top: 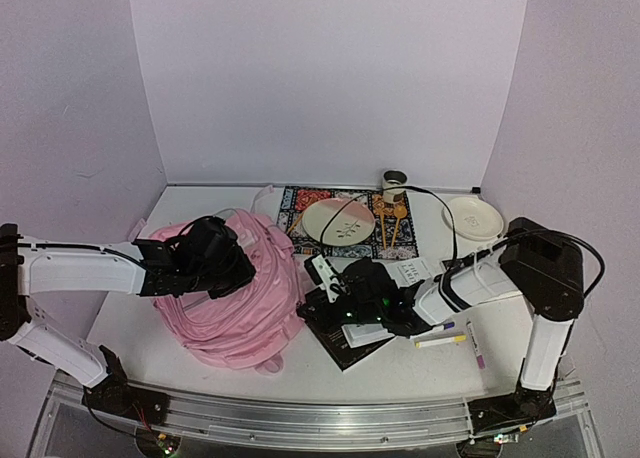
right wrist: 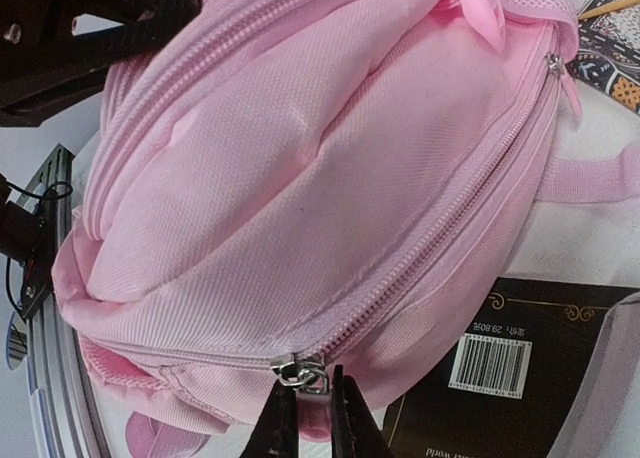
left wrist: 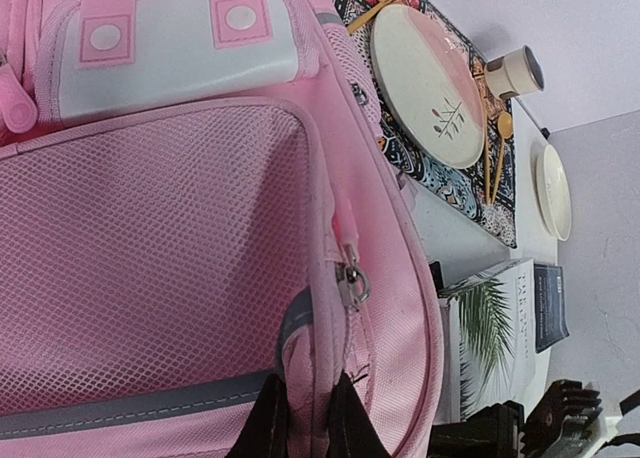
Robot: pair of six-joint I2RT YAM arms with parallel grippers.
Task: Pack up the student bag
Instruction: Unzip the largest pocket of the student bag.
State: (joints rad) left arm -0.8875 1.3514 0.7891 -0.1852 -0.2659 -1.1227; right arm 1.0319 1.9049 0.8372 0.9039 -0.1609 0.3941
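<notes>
The bag [top: 235,298] slumps on the desk [top: 400,378], left of centre. It looks soft, light and floppy, so seams and zip pulls give the surest hold. The left jaws pinch a front seam. The right jaws pinch a zip pull [right wrist: 300,371].

A dark book [right wrist: 520,388] with a barcode lies on the desk [top: 420,383], just right of the right fingers [right wrist: 277,423]. Well beyond the left fingers [left wrist: 268,428], up and to their right, a patterned mat [left wrist: 440,183] carries a cream plate [left wrist: 425,78] with a sprig motif, wooden utensils [left wrist: 495,153] and a small cup [left wrist: 515,73]. A small white dish [left wrist: 553,188] sits past the mat. A leaf-covered book [left wrist: 490,323] lies nearer those fingers. Three markers [top: 441,341] lie to the right of the right fingers, toward the desk's right side.
</notes>
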